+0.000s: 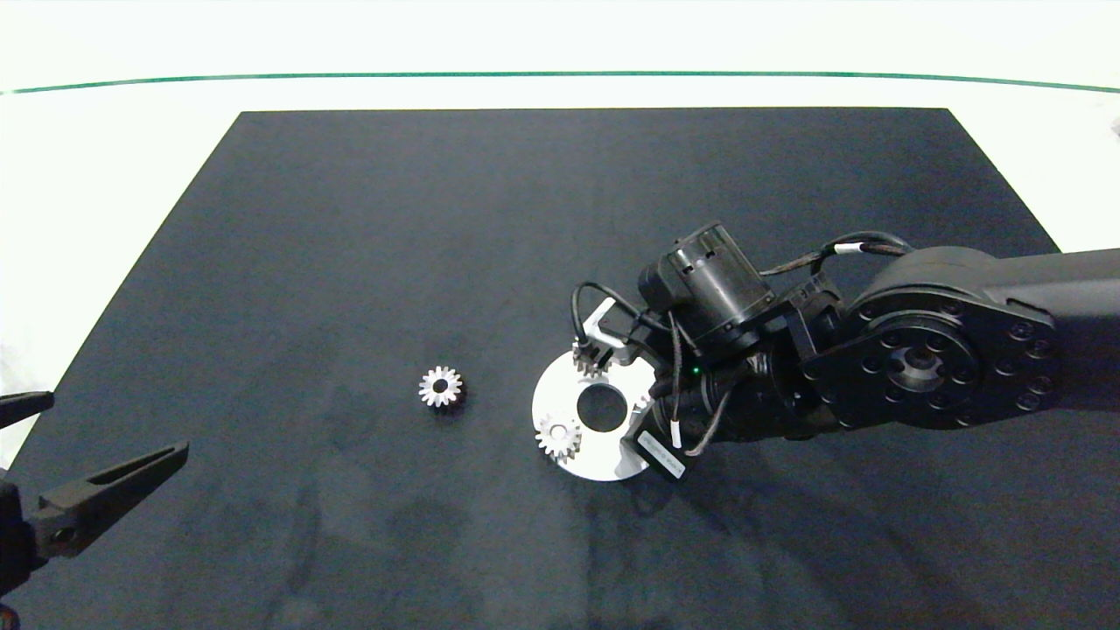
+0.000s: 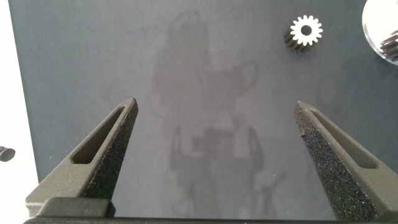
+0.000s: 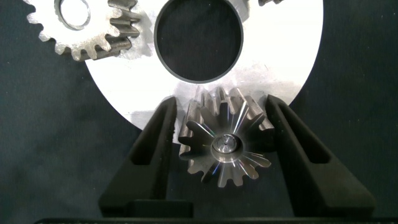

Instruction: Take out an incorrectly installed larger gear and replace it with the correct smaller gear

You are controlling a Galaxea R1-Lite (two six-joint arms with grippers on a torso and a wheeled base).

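you're seeing r gripper (image 3: 225,146) fingers closing round the larger gear (image 3: 224,144) at the disc (image 1: 604,455) edge, axis upright; l gripper (image 2: 217,155) idling wide open, holding nothing.

Round silver metal disc with a centre hole (image 3: 273,62): brushed, faintly scratched, bright under my right pincer (image 3: 222,118). Larger long-toothed silver metal gear (image 3: 225,146) between my fingers: polished, glinting on the tooth flanks. Small short-toothed silver metal gear (image 1: 440,386) lying left of the disc: duller sheen. Black table mat (image 1: 437,219): matt, cloth-like. My left pincer (image 2: 217,112) pads (image 2: 333,165): dark, grainy, rough.
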